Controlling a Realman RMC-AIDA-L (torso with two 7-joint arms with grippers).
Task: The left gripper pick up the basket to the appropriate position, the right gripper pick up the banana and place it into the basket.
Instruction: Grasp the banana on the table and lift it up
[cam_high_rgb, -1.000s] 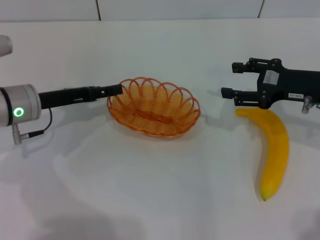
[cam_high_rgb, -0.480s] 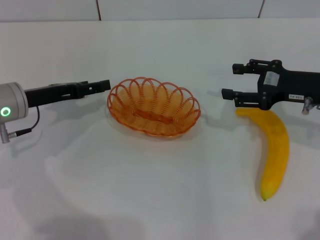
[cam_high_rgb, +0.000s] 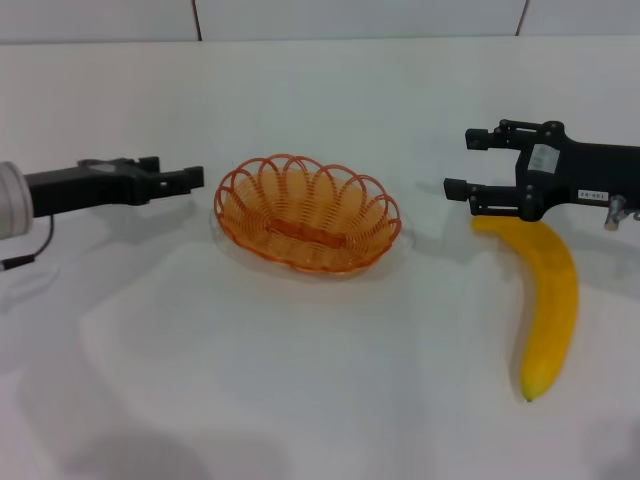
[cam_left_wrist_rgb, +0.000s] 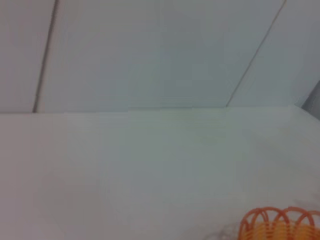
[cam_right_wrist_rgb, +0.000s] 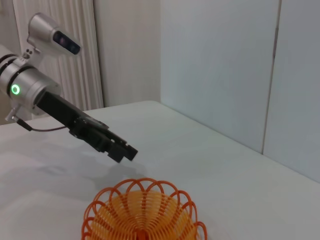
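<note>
The orange wire basket rests on the white table, mid-view in the head view; its rim also shows in the left wrist view and the right wrist view. My left gripper hovers just left of the basket, clear of its rim, fingers wide apart and holding nothing; it also shows as the black claw in the right wrist view. The yellow banana lies on the right. My right gripper stands open over the banana's far end, without gripping it.
The white table runs to a pale panelled wall at the back. A grey cable hangs under the left arm's wrist. Bare tabletop lies in front of the basket and the banana.
The left gripper has opened wider and drawn back to the left from the basket's left rim. Basket, banana and right gripper have stayed where they were.
</note>
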